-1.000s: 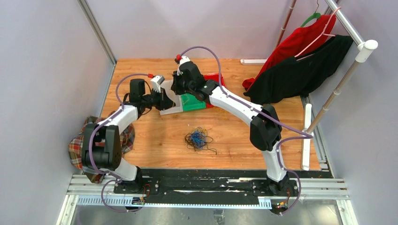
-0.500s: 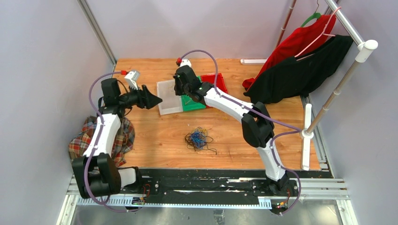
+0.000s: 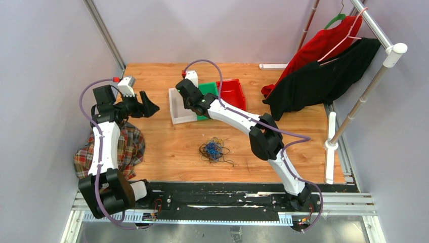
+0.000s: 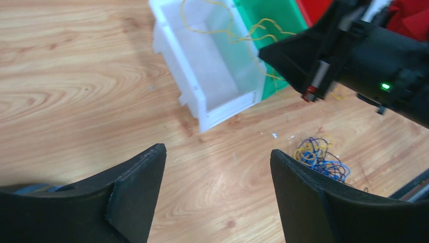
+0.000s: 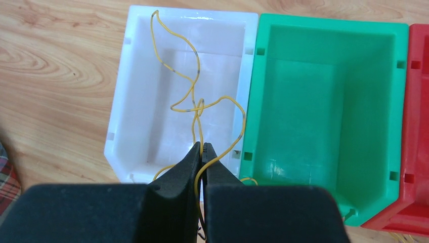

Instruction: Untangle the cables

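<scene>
- Over the near rim of the white bin, the right jaws are pressed fully together on a thin yellow cable. Its loops hang down across the inside of that bin.
- At the left of the table, the left jaws stand wide apart, holding and touching nothing, with bare wood between them.
- Near the middle of the table lies the rest of the cables, a small blue, black and yellow tangle apart from both arms.
- A second ago the left jaws were shut right beside the white bin. They have since opened and drawn back to the left, well apart from it.
- Meanwhile the right jaws have come down over the white bin and stayed shut.
- Stretched far and leftward across the table, the right arm points its wrist down at the bin.
- Along the left edge, above a plaid cloth, the left arm reaches far and bends its wrist right toward the bins.
</scene>
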`<state>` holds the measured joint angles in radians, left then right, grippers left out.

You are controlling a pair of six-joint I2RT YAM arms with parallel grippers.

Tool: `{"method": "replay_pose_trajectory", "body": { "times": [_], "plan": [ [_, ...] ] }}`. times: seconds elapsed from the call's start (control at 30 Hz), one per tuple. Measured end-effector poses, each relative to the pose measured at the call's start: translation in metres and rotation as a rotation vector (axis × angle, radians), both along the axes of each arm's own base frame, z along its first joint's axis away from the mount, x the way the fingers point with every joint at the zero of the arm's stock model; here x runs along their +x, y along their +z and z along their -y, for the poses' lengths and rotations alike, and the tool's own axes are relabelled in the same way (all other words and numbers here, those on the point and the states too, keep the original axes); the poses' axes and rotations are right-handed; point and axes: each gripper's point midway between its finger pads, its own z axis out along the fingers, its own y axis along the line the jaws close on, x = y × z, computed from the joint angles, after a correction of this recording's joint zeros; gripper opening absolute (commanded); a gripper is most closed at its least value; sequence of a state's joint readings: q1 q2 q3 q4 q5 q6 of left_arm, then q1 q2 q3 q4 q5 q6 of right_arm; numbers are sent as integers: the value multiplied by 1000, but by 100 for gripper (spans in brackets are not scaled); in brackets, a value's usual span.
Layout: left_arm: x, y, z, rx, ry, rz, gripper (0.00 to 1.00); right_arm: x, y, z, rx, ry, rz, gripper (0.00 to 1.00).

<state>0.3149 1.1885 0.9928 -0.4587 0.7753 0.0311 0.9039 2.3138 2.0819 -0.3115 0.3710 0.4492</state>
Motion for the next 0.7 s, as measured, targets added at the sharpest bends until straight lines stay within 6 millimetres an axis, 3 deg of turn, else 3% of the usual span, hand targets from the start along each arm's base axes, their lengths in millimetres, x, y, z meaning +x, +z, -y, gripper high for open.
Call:
{"method": "replay_pose_trajectory", "body": {
  "times": [0.17, 0.4, 0.7],
  "plan": [
    [4, -11, -17, 9, 57, -35, 69, -6, 11, -7, -20, -28, 43, 1],
    [4, -16, -17, 1, 57, -50, 59, -10, 11, -29, 53, 26, 67, 1],
    [3, -14, -16, 1, 55, -41, 56, -6, 42, -65, 219, 127, 114, 1]
  ]
}}
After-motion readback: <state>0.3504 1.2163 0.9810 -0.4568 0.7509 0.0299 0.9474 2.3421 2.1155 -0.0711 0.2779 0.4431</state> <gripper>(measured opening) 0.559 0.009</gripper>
